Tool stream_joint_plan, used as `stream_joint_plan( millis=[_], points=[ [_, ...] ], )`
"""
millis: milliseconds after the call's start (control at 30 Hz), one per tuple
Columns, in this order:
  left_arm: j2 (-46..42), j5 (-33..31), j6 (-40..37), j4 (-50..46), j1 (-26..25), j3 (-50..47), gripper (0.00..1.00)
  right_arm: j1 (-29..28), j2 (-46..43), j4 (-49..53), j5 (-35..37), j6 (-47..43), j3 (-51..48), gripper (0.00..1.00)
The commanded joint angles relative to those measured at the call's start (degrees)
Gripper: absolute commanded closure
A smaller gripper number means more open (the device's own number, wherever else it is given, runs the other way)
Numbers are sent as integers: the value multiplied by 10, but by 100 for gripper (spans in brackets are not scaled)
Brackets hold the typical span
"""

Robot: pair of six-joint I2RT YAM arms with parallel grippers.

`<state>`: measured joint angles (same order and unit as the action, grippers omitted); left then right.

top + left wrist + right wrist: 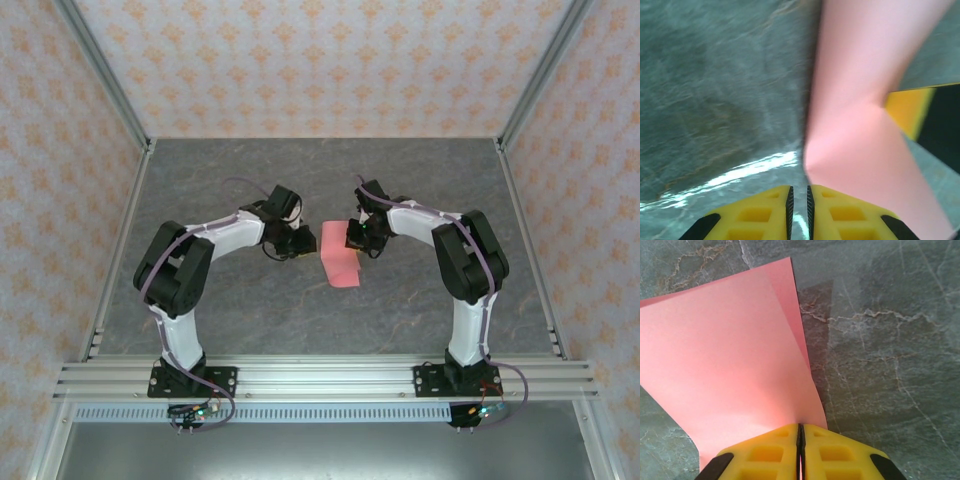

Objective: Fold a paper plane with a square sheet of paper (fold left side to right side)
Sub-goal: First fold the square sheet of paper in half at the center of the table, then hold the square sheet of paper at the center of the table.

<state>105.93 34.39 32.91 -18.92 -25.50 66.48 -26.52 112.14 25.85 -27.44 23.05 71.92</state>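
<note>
The left gripper (pixel 798 192) sits left of centre on the table (pixel 250 310). Its jaws are narrowed to a thin slit and hold nothing, with bare table surface showing in the gap. The square sheet of paper (pixel 340 258) lies just right of this gripper at table centre. It is folded over, and two layers are offset along the far edge. The right gripper (pixel 800 429) is clamped on the sheet's right edge with its jaws nearly closed.
</note>
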Motion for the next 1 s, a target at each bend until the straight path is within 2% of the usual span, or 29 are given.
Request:
stream_joint_plan(
  millis=[0,167,333,600,967],
  points=[
    [-10,42,1,50,-13,15,81,-4,31,34,30,-7,0,87],
    [52,63,15,78,-37,60,81,-5,31,33,28,-5,1,87],
    [103,62,21,88,-38,79,82,-6,30,29,23,-3,-1,88],
    [117,34,13,59,-39,60,81,-6,17,3,7,1,-7,88],
    [126,14,18,49,-47,39,82,14,-47,-69,-51,19,-4,89]
  ],
)
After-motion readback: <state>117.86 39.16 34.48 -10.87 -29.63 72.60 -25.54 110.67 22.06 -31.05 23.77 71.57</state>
